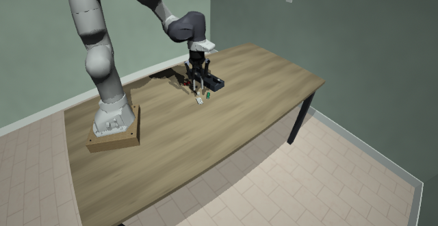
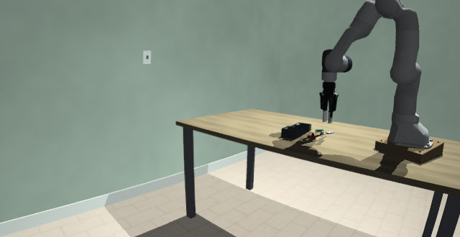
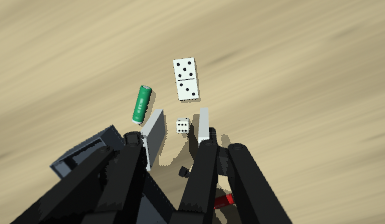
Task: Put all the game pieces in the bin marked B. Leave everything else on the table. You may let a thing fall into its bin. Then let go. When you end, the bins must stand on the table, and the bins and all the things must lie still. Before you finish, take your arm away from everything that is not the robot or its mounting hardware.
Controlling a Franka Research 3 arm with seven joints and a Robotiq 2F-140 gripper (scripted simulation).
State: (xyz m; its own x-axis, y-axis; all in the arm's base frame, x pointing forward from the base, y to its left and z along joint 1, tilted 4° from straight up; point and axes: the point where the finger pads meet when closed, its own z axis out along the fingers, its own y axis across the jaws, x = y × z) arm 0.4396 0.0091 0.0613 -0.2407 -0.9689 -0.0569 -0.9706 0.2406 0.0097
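A white die [image 1: 198, 94] [image 3: 182, 125] with black pips lies on the table. A white domino [image 1: 199, 101] [image 2: 330, 132] [image 3: 186, 79] lies flat near it. My gripper [image 1: 198, 88] [image 2: 327, 121] [image 3: 182, 120] is partly open and empty, pointing down above the table. In the wrist view the die shows between its fingers, but lower down. The dark bin block [image 1: 215, 85] [image 2: 290, 133] [image 3: 85, 146] stands beside these pieces, partly hidden by the gripper. Its labels cannot be read and its contents cannot be made out.
A green battery [image 1: 208, 95] [image 2: 319, 130] [image 3: 142, 104] lies between the domino and the bin block. A red battery [image 1: 187, 83] [image 2: 311, 136] [image 3: 224, 201] is partly hidden by the fingers in the wrist view. A small black bolt [image 3: 184, 172] lies near the die.
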